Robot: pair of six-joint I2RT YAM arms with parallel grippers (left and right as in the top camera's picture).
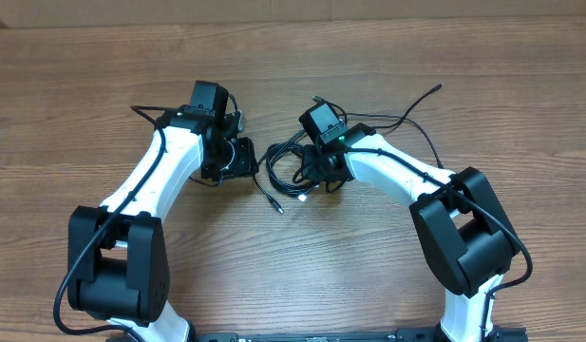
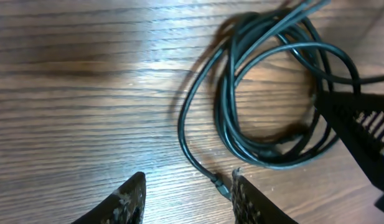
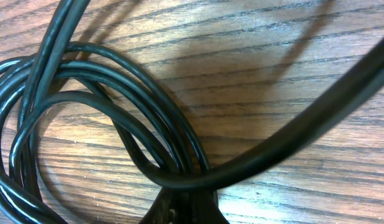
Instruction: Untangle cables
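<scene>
nearest the bases, at 6 o'clock of the tangle, a loose plug end [image 1: 278, 207] lies flat on the wooden table [image 1: 302, 275], and its cord runs back toward 12 o'clock into the bundle. the cables [image 1: 291, 163] sit in a loose coil of several black loops at the middle of the table, between the two tools.

the left gripper [image 1: 243, 157] is at 9 o'clock of the coil, just beside it. its fingers [image 2: 132, 199] stand apart, with bare wood showing in the gap. in its wrist view a small plug tip [image 2: 221, 185] lies just beside the finger on the 3 o'clock side; whether the two touch cannot be told.

the right gripper [image 1: 318, 169] is at 3 o'clock of the coil, low over it, fingers together and clamped on the cables. in its wrist view several strands bunch down into the dark fingertips at 6 o'clock of the frame, and one strand close to the lens sweeps away toward 2 o'clock.

farther out, thin strands leave the coil toward 1 and 2 o'clock. one ends in a far tip [image 1: 435, 88], well apart from the bundle.
</scene>
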